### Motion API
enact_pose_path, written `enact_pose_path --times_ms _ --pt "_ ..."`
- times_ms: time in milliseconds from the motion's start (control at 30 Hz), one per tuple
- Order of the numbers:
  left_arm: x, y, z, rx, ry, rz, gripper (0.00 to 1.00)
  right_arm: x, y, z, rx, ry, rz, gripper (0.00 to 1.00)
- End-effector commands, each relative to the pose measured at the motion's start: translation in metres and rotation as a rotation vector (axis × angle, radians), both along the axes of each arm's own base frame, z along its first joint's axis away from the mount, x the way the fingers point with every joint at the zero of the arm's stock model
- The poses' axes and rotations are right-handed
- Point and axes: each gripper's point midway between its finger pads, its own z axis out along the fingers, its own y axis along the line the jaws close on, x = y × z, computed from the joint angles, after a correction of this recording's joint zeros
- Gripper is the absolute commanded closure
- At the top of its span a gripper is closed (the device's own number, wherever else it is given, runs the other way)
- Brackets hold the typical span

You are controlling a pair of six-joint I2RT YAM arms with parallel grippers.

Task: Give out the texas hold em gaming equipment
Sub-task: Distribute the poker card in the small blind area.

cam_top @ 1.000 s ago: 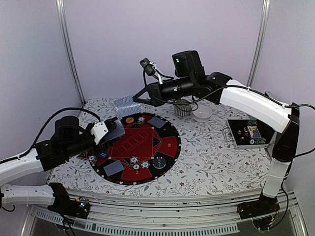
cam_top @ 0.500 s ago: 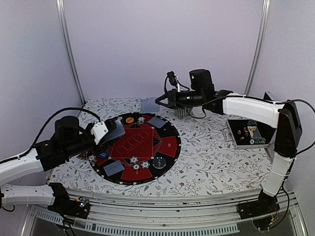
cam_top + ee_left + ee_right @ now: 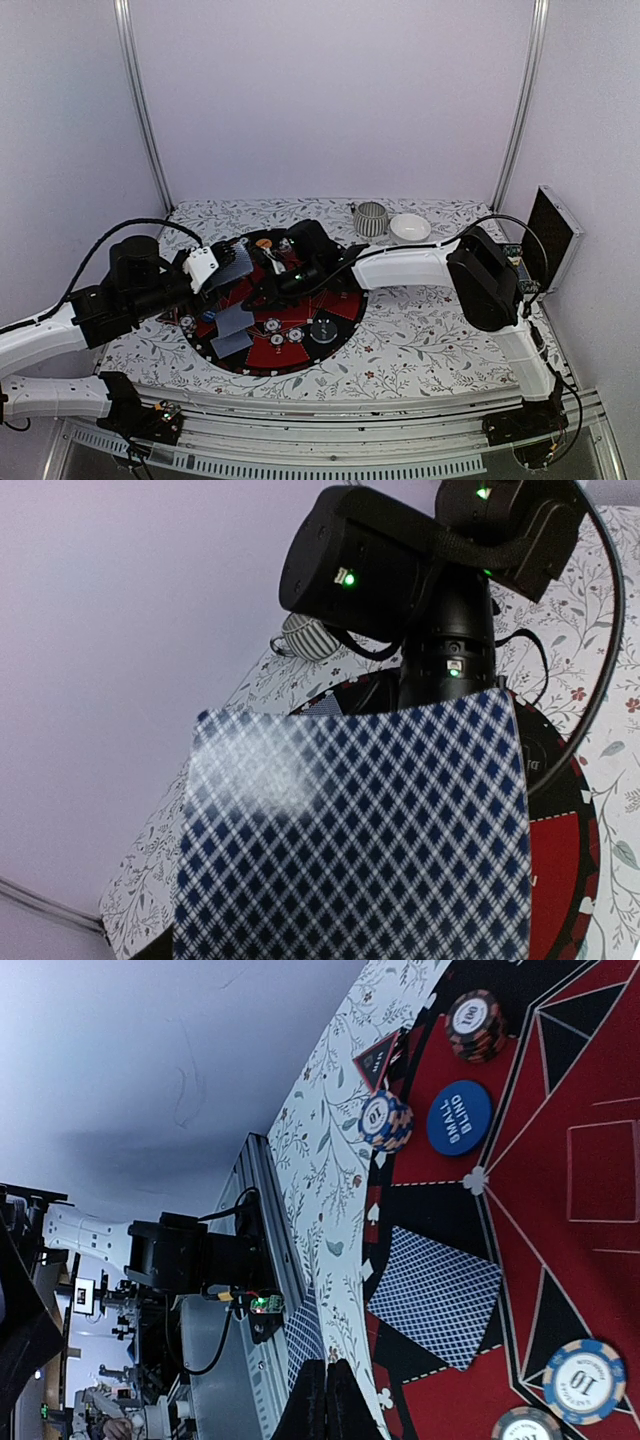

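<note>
The round red-and-black mat [image 3: 345, 300] carries several poker chips, among them an orange one [image 3: 263, 243] and white-rimmed ones [image 3: 272, 325]. My right gripper [image 3: 258, 298] reaches across the mat and is shut on a grey-blue-backed card [image 3: 235, 320], held over another card [image 3: 230, 343] that lies on the mat's front left. In the right wrist view the fingertips [image 3: 330, 1400] pinch the held card [image 3: 305, 1345] edge-on; the lying card [image 3: 435, 1295], a blue "small blind" disc [image 3: 459, 1117] and chips [image 3: 385, 1120] show. My left gripper [image 3: 225, 264] holds up playing cards [image 3: 350, 830] that hide its fingers.
A ribbed grey cup [image 3: 371, 218] and a white bowl [image 3: 410, 228] stand at the back of the table. An open case with a raised black lid [image 3: 553, 235] is at the right edge. The right arm [image 3: 410, 268] lies across the mat's back half.
The right arm has swung from above the cup at the back down to the mat's front left, carrying its card. The left arm has stayed put.
</note>
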Motion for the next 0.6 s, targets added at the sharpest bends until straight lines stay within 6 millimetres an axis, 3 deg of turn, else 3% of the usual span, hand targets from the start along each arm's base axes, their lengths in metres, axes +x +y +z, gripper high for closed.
enact_pose_path --times_ms 0,167,433,567 --pt "0.002 0.000 0.021 -0.043 -0.045 0.006 0.47 -0.014 0.013 -0.017 -0.009 0.068 0.037 0.98" --pt "0.002 0.000 0.021 -0.042 -0.044 0.004 0.47 -0.022 0.019 -0.034 -0.031 0.096 0.033 0.98" --pt "0.002 -0.001 0.020 -0.040 -0.042 0.002 0.47 -0.013 0.026 -0.034 -0.027 0.092 -0.008 0.96" --pt "0.002 0.000 0.021 -0.041 -0.043 0.004 0.47 -0.013 0.026 -0.035 -0.032 0.091 -0.009 0.84"
